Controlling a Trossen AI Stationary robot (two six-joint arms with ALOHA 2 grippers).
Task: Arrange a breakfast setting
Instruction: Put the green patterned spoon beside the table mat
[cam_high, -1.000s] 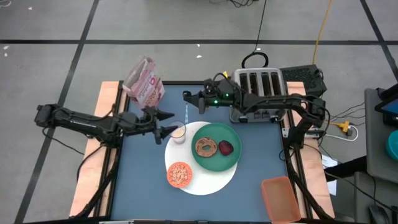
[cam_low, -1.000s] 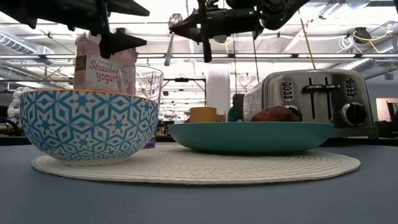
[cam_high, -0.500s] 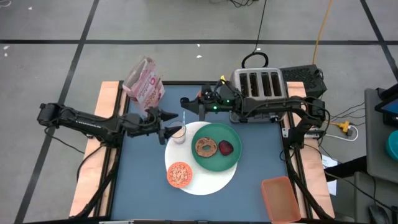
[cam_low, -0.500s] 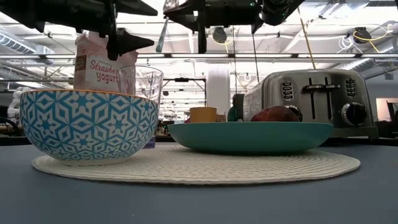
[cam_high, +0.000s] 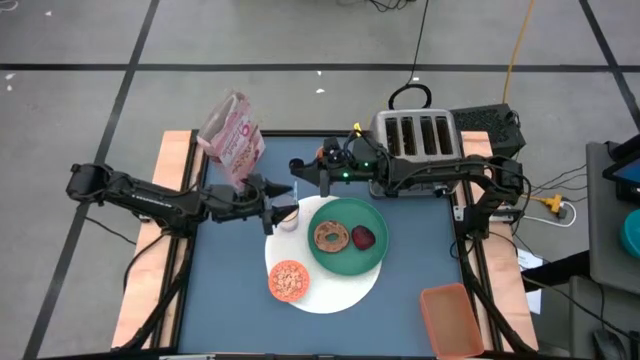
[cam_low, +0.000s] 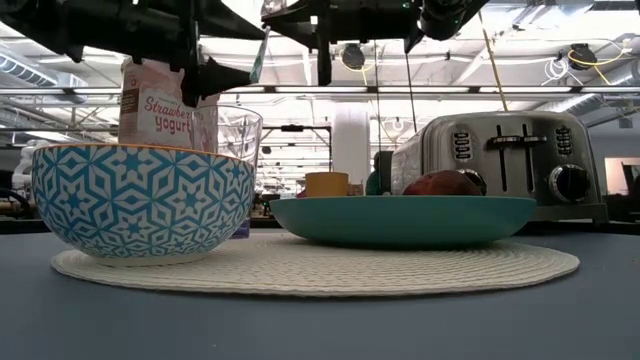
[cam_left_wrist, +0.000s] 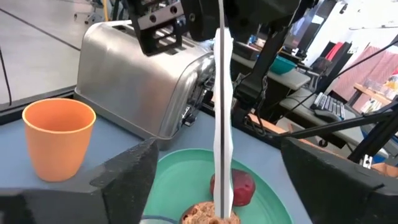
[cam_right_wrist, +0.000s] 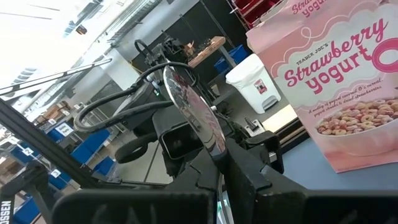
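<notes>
Right tool (cam_high: 297, 166) is pinching the silver spoon (cam_left_wrist: 222, 112) by its bowl end, which is showing upright just past the fingers in the right wrist view, while the thin handle is hanging down between the left tool's (cam_high: 283, 198) spread, empty fingers (cam_left_wrist: 127, 177). Both tools are meeting above the back-left edge of the round white mat (cam_high: 330, 295), over the small milk glass (cam_high: 288, 215).

Judging by its look, the spoon is stiff, light and slick, so it is likely pivoting in a loose pinch; the flat middle of the handle is probably offering the surest hold for the left tool.

Around it, the green plate (cam_high: 375, 255) is lying on the mat, carrying the bagel (cam_high: 330, 236) and the dark red food (cam_high: 362, 237). The small orange cereal bowl (cam_high: 288, 281) is resting at the mat's front-left. The orange cup (cam_left_wrist: 58, 138) is waiting near the toaster (cam_high: 418, 140). A fragile, tip-prone glass right under the tools is standing most in the way. The cereal box (cam_high: 232, 132) is standing behind on the surface (cam_high: 230, 300).
</notes>
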